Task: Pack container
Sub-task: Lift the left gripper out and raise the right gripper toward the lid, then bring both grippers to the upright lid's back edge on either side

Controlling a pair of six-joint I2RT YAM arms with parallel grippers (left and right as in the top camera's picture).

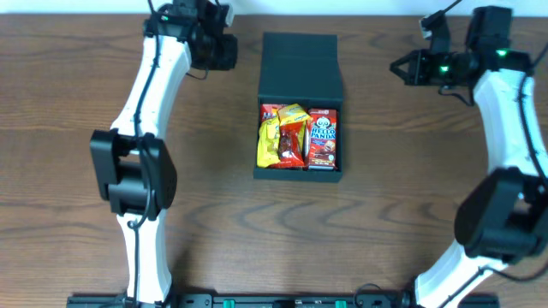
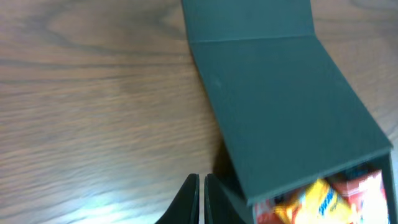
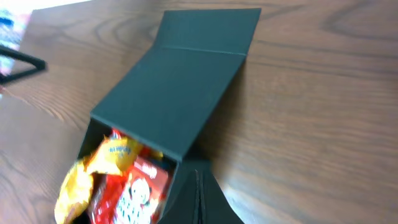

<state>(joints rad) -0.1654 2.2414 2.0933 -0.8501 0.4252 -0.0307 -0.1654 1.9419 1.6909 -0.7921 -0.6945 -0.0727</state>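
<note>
Teal-black box [image 1: 298,176] toward the tabletop's [image 1: 214,222] far edge already holds snacks [image 1: 298,137] — lid [image 1: 300,64] wide open, closing remains — left hand [image 2: 200,193] and right hand [image 3: 198,190] both closed, empty.

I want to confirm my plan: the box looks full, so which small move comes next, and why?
Probably bring the shut right fingers to the dark teal-black cardboard container's right side: colourful snack packets fill it, and the lid is still fully open.
</note>
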